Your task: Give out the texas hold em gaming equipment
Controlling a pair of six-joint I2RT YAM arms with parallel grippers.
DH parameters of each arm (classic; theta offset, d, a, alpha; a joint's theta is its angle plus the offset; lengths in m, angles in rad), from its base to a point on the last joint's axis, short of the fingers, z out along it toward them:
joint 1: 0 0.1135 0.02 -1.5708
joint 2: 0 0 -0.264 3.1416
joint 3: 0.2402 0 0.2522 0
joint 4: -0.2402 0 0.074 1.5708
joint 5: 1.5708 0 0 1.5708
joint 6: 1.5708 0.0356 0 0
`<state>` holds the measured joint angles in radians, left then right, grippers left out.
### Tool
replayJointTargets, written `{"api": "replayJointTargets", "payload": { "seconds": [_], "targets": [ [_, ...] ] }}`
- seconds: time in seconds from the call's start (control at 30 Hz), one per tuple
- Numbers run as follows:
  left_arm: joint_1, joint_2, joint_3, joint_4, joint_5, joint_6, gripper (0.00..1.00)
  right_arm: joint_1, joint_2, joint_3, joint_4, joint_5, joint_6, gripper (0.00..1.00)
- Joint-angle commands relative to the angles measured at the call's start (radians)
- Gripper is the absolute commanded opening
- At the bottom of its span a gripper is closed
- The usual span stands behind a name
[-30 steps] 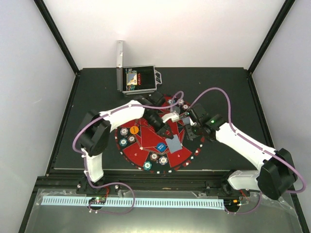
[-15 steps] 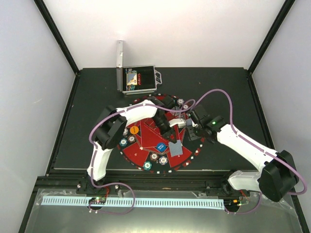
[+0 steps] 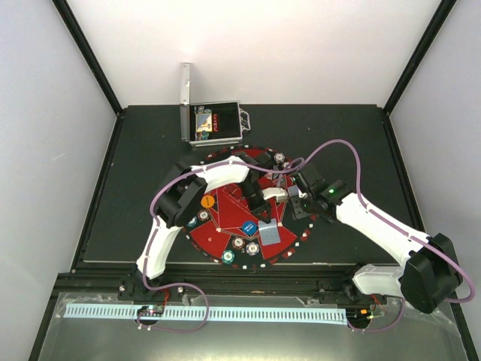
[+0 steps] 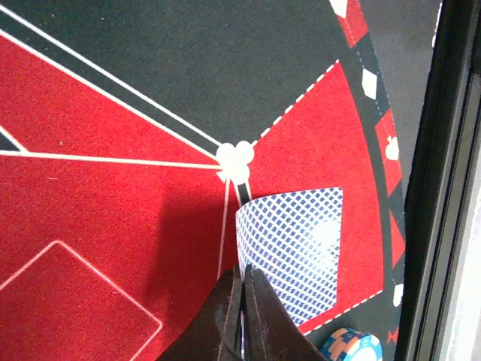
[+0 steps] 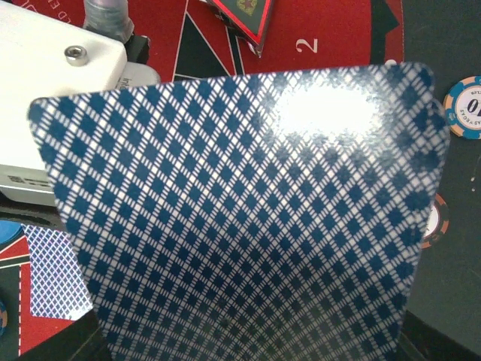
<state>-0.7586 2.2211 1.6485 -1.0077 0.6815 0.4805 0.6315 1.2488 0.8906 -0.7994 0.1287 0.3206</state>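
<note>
My left gripper point(image 3: 261, 216) is shut on the far edge of a grey-blue-backed playing card point(image 3: 268, 232) that rests low over the red front-right part of the mat. In the left wrist view its fingertips point(image 4: 245, 289) pinch that card point(image 4: 297, 252), with a teal striped chip point(image 4: 350, 347) beside it. My right gripper point(image 3: 295, 197) holds up playing cards point(image 5: 240, 218) that fill its wrist view and hide its jaws. Several chips point(image 3: 237, 243) lie along the mat's near edge, with an orange disc point(image 3: 205, 201) and a blue disc point(image 3: 248, 226).
The round red-and-black mat point(image 3: 218, 237) lies mid-table. The open silver case point(image 3: 214, 125) stands behind it. The two arms meet closely over the mat's right half; the left arm's white wrist point(image 5: 60, 113) is right beside the right gripper. More chips point(image 5: 464, 105) lie right.
My left arm has swung right and toward the near edge, bringing its card down to the mat's front-right sector. The right gripper has stayed nearly in place with its cards.
</note>
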Motion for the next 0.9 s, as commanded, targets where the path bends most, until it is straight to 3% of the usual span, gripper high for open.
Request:
{"api": "replayJointTargets", "payload": {
  "seconds": [0.0, 0.57, 0.67, 0.87],
  "targets": [
    [-0.011, 0.027, 0.043, 0.007, -0.044, 0.038, 0.05, -0.001, -0.015, 0.0, 0.019, -0.001, 0.008, 0.59],
    [-0.021, -0.029, 0.011, 0.138, -0.173, -0.032, 0.39, -0.001, -0.008, -0.001, 0.018, -0.01, 0.006, 0.59],
    [-0.013, -0.09, -0.015, 0.193, -0.176, -0.1, 0.43, 0.0, -0.011, 0.004, 0.016, -0.001, 0.009, 0.59],
    [0.046, -0.348, -0.246, 0.429, -0.197, -0.263, 0.52, 0.0, -0.001, 0.012, 0.012, -0.009, -0.004, 0.6]
  ]
}}
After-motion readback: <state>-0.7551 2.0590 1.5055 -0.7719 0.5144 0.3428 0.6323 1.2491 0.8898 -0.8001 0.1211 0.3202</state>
